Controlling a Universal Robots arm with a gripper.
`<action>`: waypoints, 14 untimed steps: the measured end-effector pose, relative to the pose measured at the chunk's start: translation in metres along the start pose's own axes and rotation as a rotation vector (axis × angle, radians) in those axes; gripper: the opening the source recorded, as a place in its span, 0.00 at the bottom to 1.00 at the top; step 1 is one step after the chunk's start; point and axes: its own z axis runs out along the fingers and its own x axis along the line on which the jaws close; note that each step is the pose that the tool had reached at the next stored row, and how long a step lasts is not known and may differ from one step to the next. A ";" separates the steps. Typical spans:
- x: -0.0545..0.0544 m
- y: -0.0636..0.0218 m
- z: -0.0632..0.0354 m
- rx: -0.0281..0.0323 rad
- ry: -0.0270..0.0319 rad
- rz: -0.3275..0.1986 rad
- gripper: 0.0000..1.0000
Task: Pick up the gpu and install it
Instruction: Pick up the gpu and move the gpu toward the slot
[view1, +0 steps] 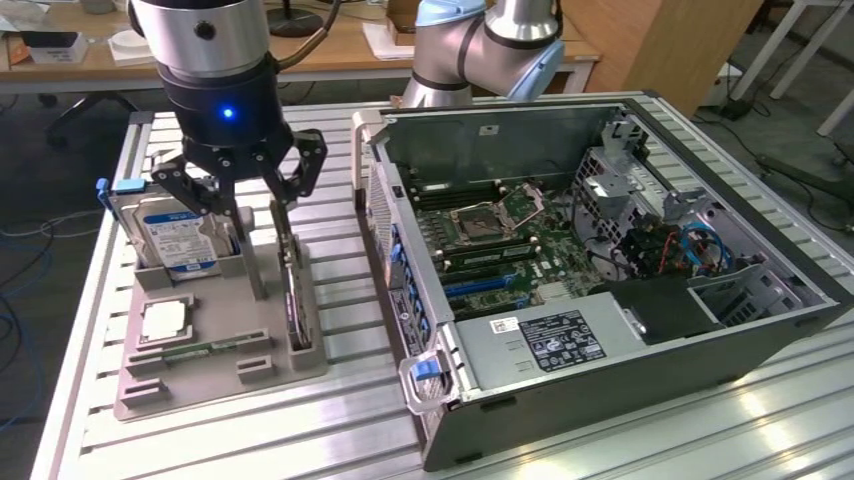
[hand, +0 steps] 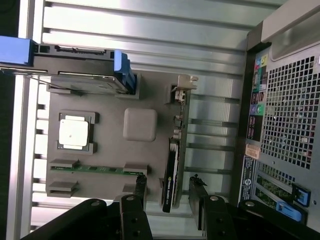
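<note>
Between the released, wide-spread fingers (hand: 141, 191) of the end effector (hand: 169, 192), the gpu (hand: 172, 160) is standing on edge in a slot of the grey holder (hand: 107, 150), leaving its upper edge exposed for gripping; the fingers are straddling it without touching.

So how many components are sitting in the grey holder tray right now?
4: the hard drive standing at the far end, the CPU flat in front of it, the memory stick nearer the camera, the gpu on edge at the exterior view's right. None looks hidden.
</note>
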 end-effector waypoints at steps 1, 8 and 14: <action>0.000 -0.0001 0.0006 -0.0001 -0.0001 0.000 0.47; 0.000 -0.0006 0.0027 0.0000 -0.0003 0.000 0.47; -0.001 -0.0013 0.0042 0.0000 -0.0004 0.000 0.47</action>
